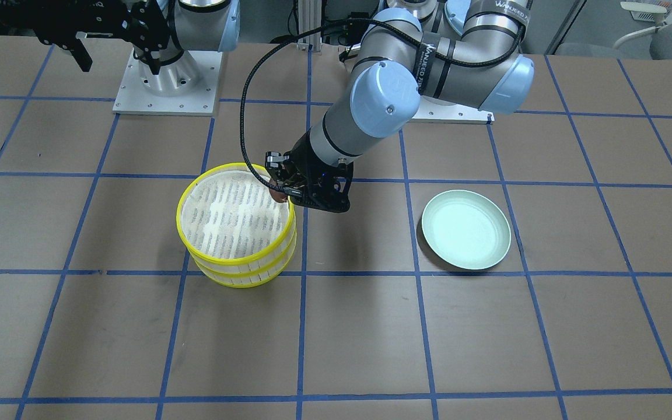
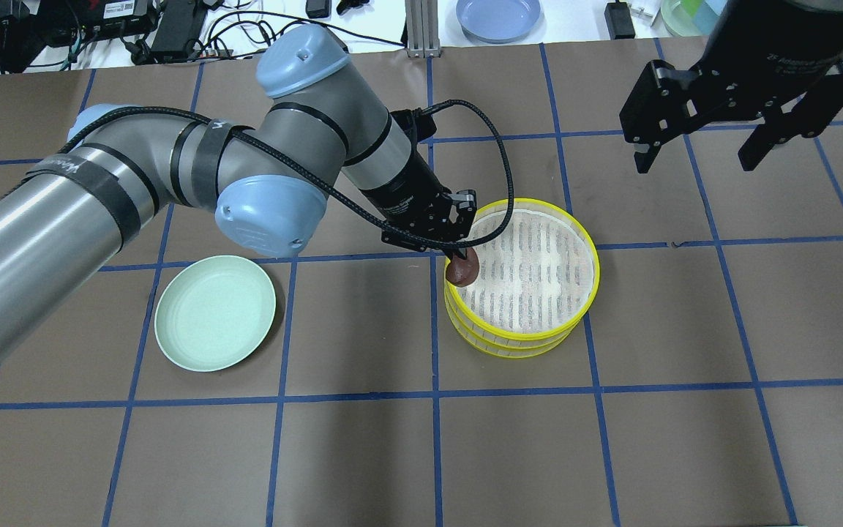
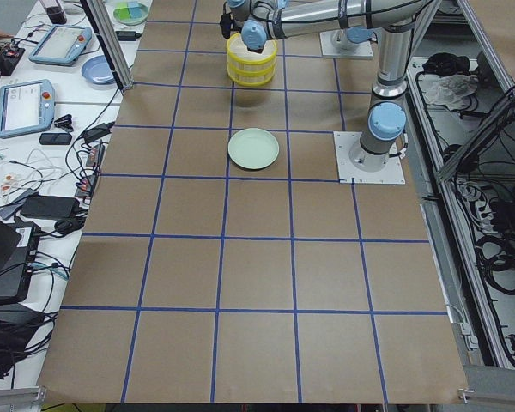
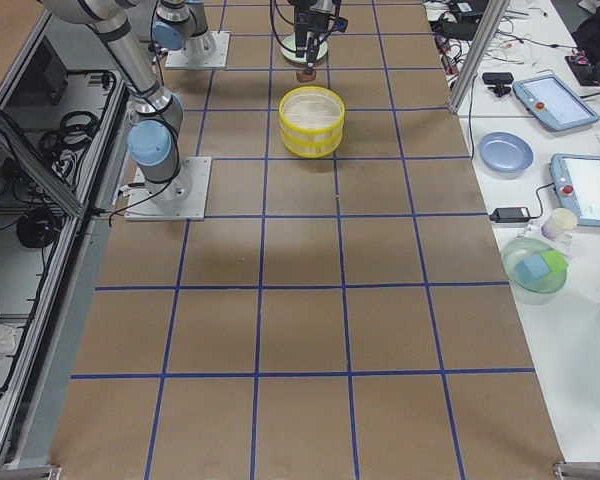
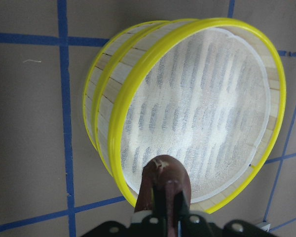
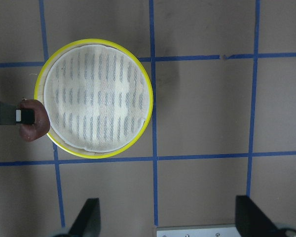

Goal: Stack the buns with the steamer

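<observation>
My left gripper (image 2: 459, 256) is shut on the dark reddish-brown bun (image 2: 462, 270) and holds it over the near-left rim of the steamer (image 2: 531, 271). The steamer is a stack of two yellow-rimmed tiers with a white cloth liner on top. The left wrist view shows the bun (image 5: 165, 183) between the fingers, just above the steamer's rim (image 5: 119, 123). My right gripper (image 2: 696, 162) is open and empty, raised behind and to the right of the steamer. The right wrist view looks down on the steamer (image 6: 96, 111) and the bun (image 6: 33, 126). The cream-yellow bun is not in view.
An empty pale green plate (image 2: 214, 312) lies on the table left of the steamer, under my left arm. The brown table has a grid of blue tape lines. A blue plate (image 2: 498, 16) and cables lie beyond the far edge.
</observation>
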You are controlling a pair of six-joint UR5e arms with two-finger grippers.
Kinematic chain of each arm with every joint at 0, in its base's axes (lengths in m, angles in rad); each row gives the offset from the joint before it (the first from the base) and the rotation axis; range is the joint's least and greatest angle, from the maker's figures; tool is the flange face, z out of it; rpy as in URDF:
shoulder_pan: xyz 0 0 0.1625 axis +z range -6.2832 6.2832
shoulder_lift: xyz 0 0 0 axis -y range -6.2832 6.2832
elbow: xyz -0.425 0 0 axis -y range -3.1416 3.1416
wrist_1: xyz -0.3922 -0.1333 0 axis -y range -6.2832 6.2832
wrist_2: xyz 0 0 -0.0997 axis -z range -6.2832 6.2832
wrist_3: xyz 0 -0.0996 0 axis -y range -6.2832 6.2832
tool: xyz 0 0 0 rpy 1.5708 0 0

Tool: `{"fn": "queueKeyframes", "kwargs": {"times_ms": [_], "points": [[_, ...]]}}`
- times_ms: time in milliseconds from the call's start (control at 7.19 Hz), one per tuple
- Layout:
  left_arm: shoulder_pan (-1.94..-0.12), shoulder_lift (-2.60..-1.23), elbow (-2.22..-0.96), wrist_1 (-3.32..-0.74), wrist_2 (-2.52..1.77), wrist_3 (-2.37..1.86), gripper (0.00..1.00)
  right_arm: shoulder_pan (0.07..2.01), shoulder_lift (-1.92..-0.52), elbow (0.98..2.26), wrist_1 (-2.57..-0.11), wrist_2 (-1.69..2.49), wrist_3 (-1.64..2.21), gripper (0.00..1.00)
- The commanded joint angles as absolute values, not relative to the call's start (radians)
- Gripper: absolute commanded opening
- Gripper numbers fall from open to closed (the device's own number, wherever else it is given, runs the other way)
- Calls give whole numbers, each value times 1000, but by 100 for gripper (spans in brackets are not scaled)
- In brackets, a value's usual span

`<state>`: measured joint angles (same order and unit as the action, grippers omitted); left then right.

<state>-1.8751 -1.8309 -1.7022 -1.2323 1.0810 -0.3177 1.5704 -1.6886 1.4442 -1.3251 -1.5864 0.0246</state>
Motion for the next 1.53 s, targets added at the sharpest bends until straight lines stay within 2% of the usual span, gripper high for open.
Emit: {"fn": "queueKeyframes", "kwargs": {"times_ms": [0, 278, 557, 696, 835, 974, 1391], "points": [[-1896, -1862, -1704, -1224, 1080, -322, 0, 1559, -1687, 1454, -1454, -1600, 18, 100], [-1898, -1873, -1695, -1223, 1080, -322, 0, 1559, -1689, 1466, -1502, -1598, 14, 100], [-1894, -1910, -1692, -1102, 1077, -416, 1, 1560, -1671, 1511, -1506, -1604, -8, 100], [-1894, -1922, -1692, -1100, 1077, -431, 11, 1559, -1666, 1531, -1534, -1608, -6, 100], [-1894, -1928, -1690, -1097, 1080, -484, 38, 1560, -1666, 1542, -1575, -1608, -6, 100], [-1896, -1928, -1692, -1035, 1088, -600, 99, 1560, -1666, 1542, -1577, -1609, -8, 100], [-1824, -1898, -1690, -997, 1118, -615, 100, 1560, -1666, 1543, -1577, -1608, -8, 100]]}}
